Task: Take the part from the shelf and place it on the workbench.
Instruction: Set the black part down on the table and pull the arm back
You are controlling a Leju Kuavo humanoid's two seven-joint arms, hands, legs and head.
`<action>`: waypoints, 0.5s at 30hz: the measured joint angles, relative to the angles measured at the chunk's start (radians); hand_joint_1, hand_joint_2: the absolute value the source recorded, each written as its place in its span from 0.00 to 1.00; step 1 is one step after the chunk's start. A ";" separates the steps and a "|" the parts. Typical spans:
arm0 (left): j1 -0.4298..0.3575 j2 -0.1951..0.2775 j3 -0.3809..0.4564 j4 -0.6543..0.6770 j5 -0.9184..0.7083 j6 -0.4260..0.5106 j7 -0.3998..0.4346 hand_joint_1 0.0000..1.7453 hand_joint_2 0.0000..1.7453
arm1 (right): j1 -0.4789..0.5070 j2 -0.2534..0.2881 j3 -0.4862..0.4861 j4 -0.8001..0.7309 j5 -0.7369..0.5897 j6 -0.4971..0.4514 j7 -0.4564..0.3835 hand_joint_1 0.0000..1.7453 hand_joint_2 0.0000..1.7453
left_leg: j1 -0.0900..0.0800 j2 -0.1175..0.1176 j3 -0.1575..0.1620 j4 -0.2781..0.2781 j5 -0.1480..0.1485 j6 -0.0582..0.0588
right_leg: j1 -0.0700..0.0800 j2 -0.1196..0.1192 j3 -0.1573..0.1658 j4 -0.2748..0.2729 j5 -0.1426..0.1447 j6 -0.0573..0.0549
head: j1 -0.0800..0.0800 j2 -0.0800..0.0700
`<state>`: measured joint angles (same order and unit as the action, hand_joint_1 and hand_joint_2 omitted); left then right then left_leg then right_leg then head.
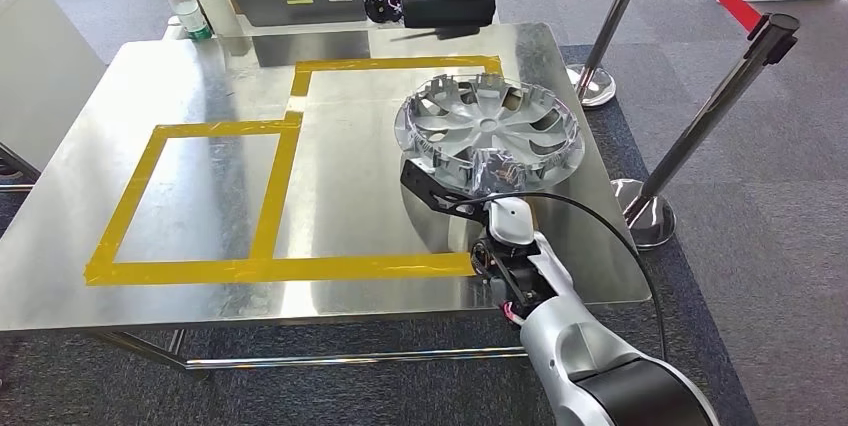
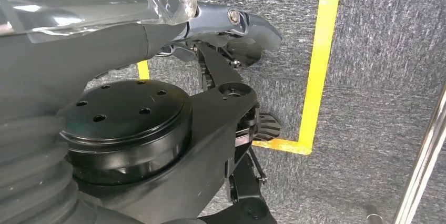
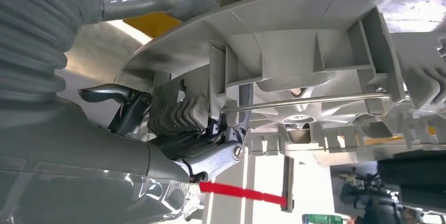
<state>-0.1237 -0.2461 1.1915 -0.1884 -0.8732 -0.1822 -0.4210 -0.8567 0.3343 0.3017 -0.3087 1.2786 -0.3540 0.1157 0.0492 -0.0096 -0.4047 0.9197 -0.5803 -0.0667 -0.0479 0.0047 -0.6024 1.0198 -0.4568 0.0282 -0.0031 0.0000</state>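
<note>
We see right hand [image 1: 470,201] fingers [image 3: 173,113] clamped on near rim of hubcap [image 1: 490,131], hubcap held just above steel surface [image 1: 200,96], partly over yellow tape outline [image 1: 290,268], likely marking drop zone; release pending.

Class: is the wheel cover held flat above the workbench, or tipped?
Flat or nearly so: the wheel cover is held hollow side up above the workbench; the right hand grips its near rim.

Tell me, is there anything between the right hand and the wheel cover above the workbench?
No. The right hand already grips the near rim of the wheel cover, which is held above the workbench, partly over the yellow tape outline. Nothing visible stands between them.
</note>
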 joint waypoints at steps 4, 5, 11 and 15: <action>0.000 0.000 -0.002 0.000 -0.008 0.002 0.014 0.00 1.00 | 0.000 0.010 0.059 -0.003 -0.091 0.004 -0.006 1.00 1.00 | 0.000 0.000 0.000 0.000 0.000 0.000 | 0.000 0.000 0.000 0.000 0.000 0.000 | 0.000 0.000; 0.000 0.000 -0.003 0.000 -0.009 0.003 0.024 0.00 1.00 | 0.000 0.012 0.078 -0.004 -0.116 0.004 -0.006 1.00 1.00 | 0.000 0.000 0.000 0.000 0.000 0.000 | 0.000 0.000 0.000 0.000 0.000 0.000 | 0.000 0.000; -0.006 -0.001 -0.017 0.001 -0.019 0.000 0.079 0.00 1.00 | 0.000 0.017 0.203 -0.014 -0.263 0.002 0.000 1.00 1.00 | 0.000 0.000 0.001 0.000 0.000 0.000 | 0.000 0.000 0.000 0.000 0.000 0.000 | 0.000 0.000; -0.017 -0.004 -0.022 0.002 -0.021 -0.015 0.094 0.00 1.00 | -0.001 0.019 0.279 -0.014 -0.317 -0.005 0.018 1.00 1.00 | 0.000 0.000 0.001 0.000 0.000 0.000 | 0.000 0.000 0.001 0.000 0.000 0.000 | 0.000 0.000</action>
<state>-0.1406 -0.2501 1.1692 -0.1869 -0.8940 -0.1975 -0.3268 -0.8574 0.3536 0.5805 -0.3228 0.9618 -0.3588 0.1334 0.0492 -0.0095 -0.4034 0.9198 -0.5803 -0.0667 -0.0479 0.0048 -0.6018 1.0198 -0.4568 0.0282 -0.0031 0.0000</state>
